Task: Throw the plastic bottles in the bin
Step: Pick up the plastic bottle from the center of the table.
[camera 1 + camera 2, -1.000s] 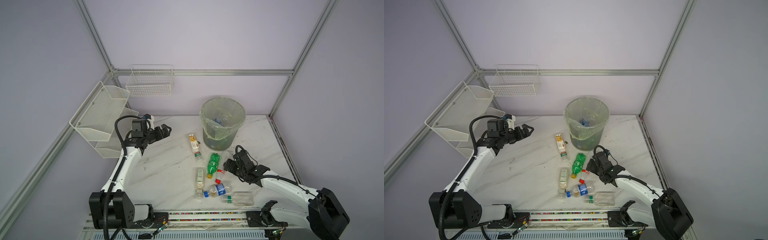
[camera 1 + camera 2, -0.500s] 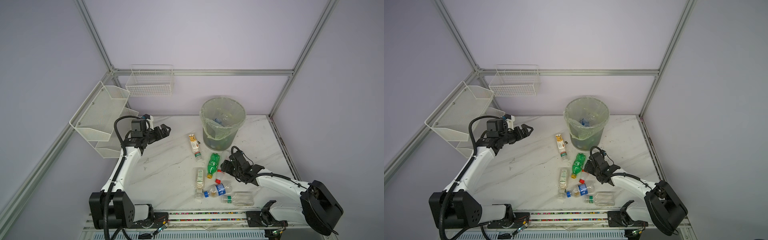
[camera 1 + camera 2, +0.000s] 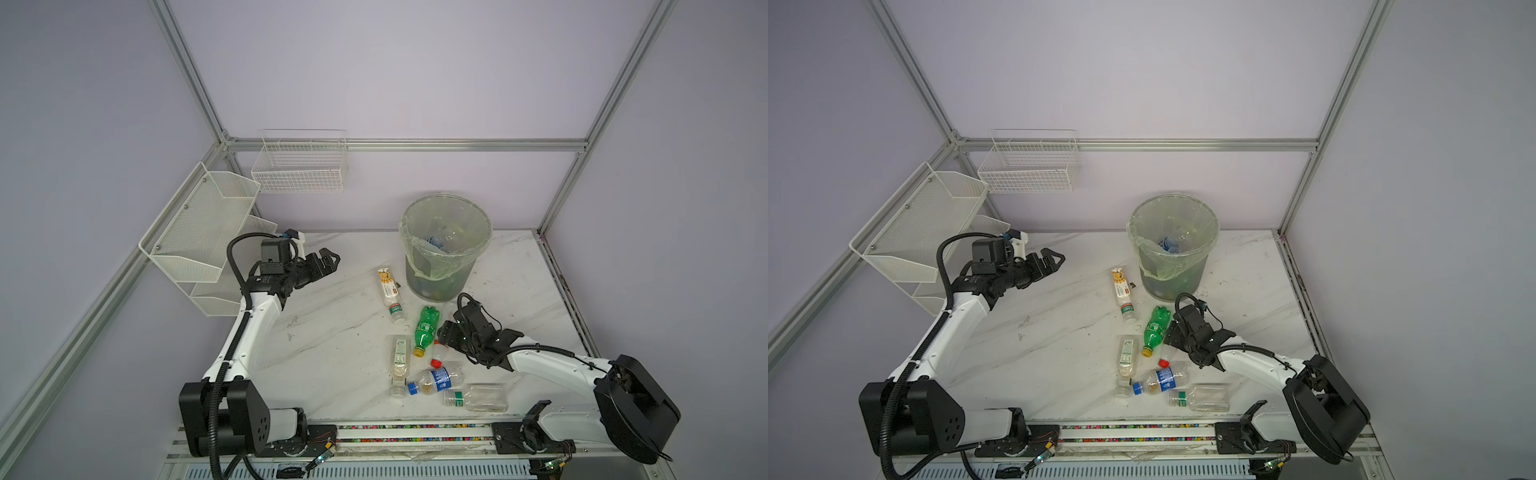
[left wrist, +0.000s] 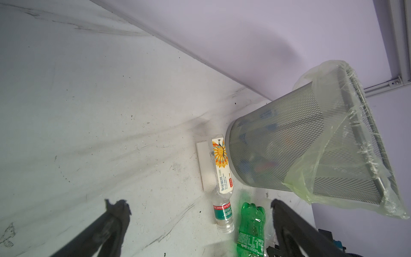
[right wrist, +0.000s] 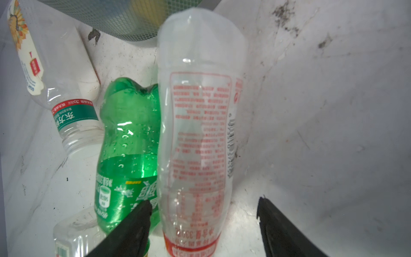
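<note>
Several plastic bottles lie in front of the bin (image 3: 436,282) (image 3: 1167,278), a grey mesh bucket with a pale green bag. My right gripper (image 5: 203,203) (image 3: 446,332) is open, its jaws straddling a clear bottle with red print (image 5: 198,133) and a red cap (image 3: 435,362). One finger (image 5: 138,218) is wedged between it and the green bottle (image 5: 129,138) (image 3: 426,330); the other stands clear of it. My left gripper (image 3: 330,262) (image 4: 196,203) hangs open and empty above the table's left rear. A sunflower-labelled bottle (image 3: 388,293) (image 4: 222,173) lies beside the bin.
Nearer the front lie a tan-labelled bottle (image 3: 400,357), a blue-labelled one (image 3: 436,378) and a clear one with a green band (image 3: 478,397). White wire baskets (image 3: 301,166) (image 3: 199,232) hang on the back and left walls. More bottles lie inside the bin.
My right gripper has slid left toward the green bottle and its jaws have narrowed around the clear red-printed bottle. The left arm has stayed put.
</note>
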### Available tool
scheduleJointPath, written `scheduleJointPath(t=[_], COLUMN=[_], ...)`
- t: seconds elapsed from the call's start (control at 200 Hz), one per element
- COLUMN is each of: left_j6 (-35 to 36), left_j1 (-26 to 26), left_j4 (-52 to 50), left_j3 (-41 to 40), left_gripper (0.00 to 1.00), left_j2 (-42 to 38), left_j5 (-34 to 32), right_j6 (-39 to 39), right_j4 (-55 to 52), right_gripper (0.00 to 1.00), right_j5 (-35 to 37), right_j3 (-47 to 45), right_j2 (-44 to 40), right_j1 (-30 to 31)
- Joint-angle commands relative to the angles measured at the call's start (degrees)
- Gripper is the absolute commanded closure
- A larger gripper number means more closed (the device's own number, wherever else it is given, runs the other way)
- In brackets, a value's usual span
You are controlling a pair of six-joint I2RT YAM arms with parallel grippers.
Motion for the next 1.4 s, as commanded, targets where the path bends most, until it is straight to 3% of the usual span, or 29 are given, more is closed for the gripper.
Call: scheduleJointPath(t=[0.0,0.47,0.525,0.695,0.985,1.395], left_j6=[-0.85,-1.02,-0.99,-1.14,-1.04,-1.19], left_j1=[0.55,0.75,0.77,0.86,0.84,0.93], left_j4=[1.20,1.15,1.16,2.23,1.78,1.80], left_j3=[-1.84,-1.94,-1.88,-2.55,-2.31,-2.30], left_gripper=[0.00,0.00,0.00,0.00,0.00,0.00], left_j2=[0.15,0.02,-0.09,-0.46,-0.14,0.09], left_j5=[1.30,1.62,1.56,2.02,2.36,2.88], right_j6=[0.42,0.84,0.68,0.57,0.65,0.74], right_j4=[0.48,3.19,3.44,3.94,4.40,0.35], right_gripper=[0.24,0.29,0.34,0.38,0.36,0.50], right_j5=[-0.02,-1.35,-1.78,-2.11,-1.78,2.07], right_j3=[1.57,0.55,0.71,0.73,0.47,0.93], right_j2=[0.63,2.99,3.41,5.08,6.49,0.63], right_j1=[0.53,1.28,1.31,1.40,1.42,1.41])
